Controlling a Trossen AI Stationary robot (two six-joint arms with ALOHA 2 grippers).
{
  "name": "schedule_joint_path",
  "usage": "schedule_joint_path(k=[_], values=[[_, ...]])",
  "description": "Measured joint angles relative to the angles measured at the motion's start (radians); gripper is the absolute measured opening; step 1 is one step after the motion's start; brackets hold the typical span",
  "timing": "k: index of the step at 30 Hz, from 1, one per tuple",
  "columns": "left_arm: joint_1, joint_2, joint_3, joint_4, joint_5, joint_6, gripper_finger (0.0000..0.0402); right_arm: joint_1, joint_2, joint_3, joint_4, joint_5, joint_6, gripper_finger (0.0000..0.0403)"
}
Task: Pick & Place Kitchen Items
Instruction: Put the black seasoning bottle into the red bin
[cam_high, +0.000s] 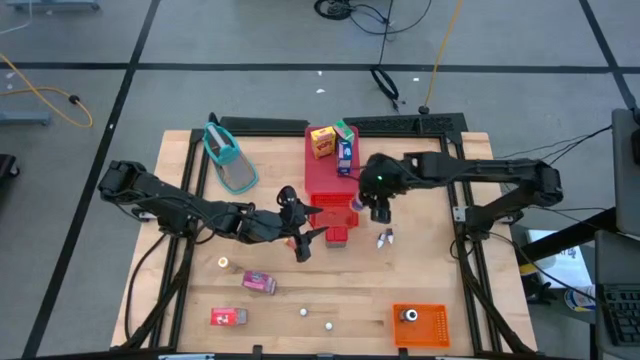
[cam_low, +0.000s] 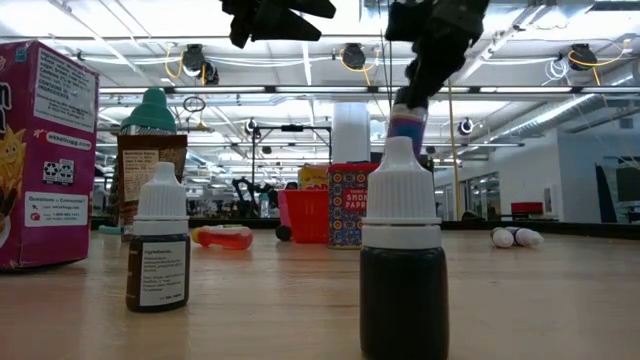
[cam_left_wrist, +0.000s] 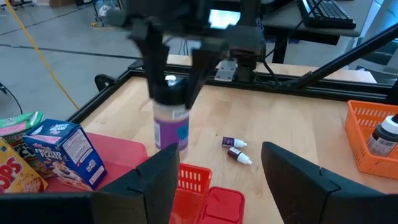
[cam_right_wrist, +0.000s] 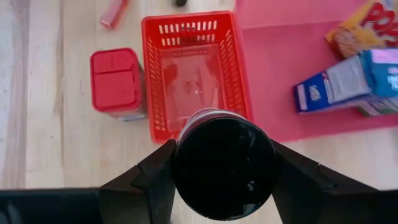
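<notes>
Non-task items. The wooden desk carried a flat red tray near its far edge. A small red basket lay against the tray's near side. An orange bin sat well apart from the tray, at the desk's near right corner.

Bright, even light falls from ceiling lamps above me. My bench shows only soft shadows. The nearest bottle looks dark and backlit.
</notes>
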Motion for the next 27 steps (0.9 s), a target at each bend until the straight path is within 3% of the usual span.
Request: schedule_joint_path(k=[5,27], values=[[0.0,0.0,0.0,-0.001,0.0,0.024,0.0227,-0.036,0.078,0.032,0.066,-0.093,-0.035,0.0199],[0.0,0.0,0.0,-0.022,0.0,0.046,0.0227,-0.11,0.194,0.056,0.107,-0.126,-0.101,0.0207]])
